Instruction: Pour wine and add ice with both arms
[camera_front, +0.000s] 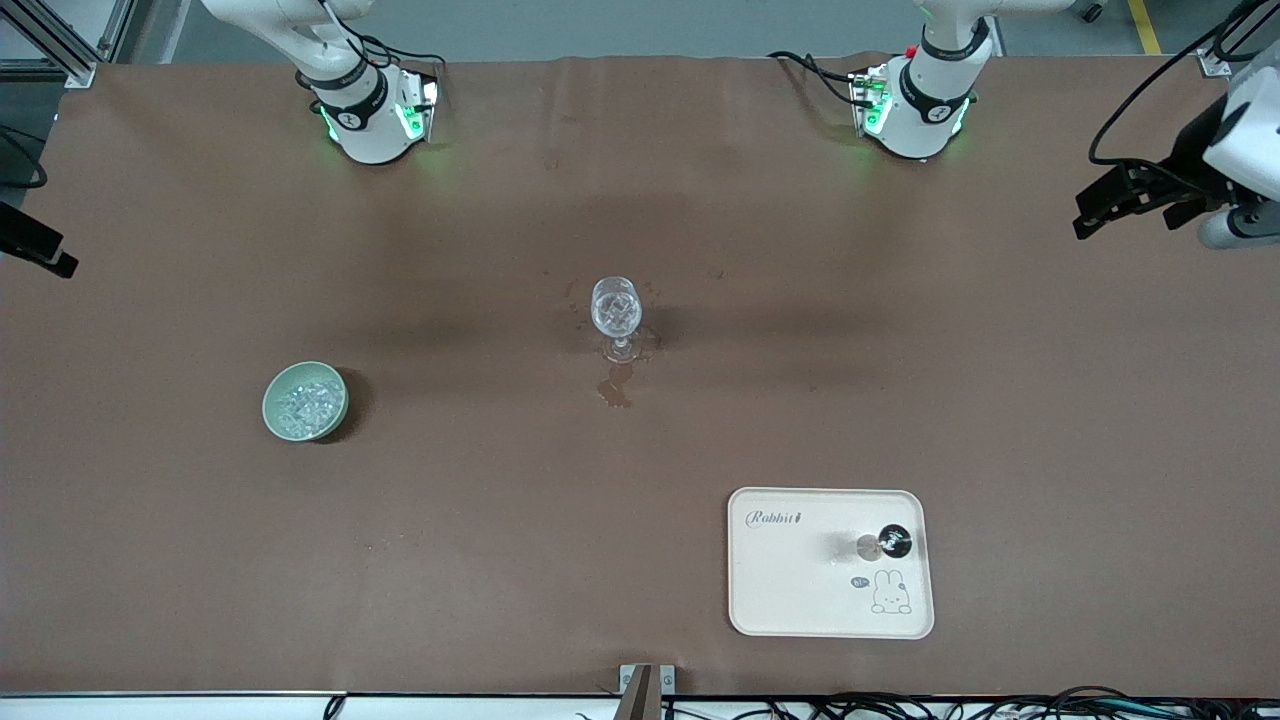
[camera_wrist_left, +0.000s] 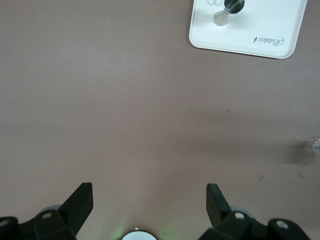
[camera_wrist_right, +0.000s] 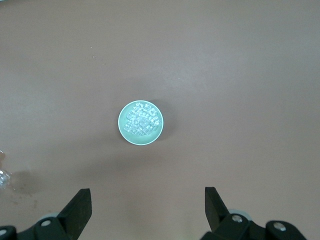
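Landmark: clear stemmed wine glass (camera_front: 616, 312), mid-table.
Ice (camera_front: 304, 403): in pale green bowl (camera_front: 275, 420), toward right arm's end.
Left gripper (camera_wrist_left: 149, 200): spread, empty.
Right gripper (camera_wrist_right: 148, 200): spread above bowl.

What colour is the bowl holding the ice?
Pale green bowl; clearest in the right wrist view.

My right pincer (camera_wrist_right: 145, 210) hangs high over the brown paper-covered counter (camera_wrist_right: 240, 75), its two black fingers (camera_wrist_right: 80, 206) spread wide apart with nothing between them. Under me sits a small round pale green bowl (camera_wrist_right: 121, 123) heaped with clear, glassy chunks of ice (camera_wrist_right: 141, 120). At the picture's edge I catch a sliver of a clear glass object (camera_wrist_right: 3, 175), well apart from the bowl.
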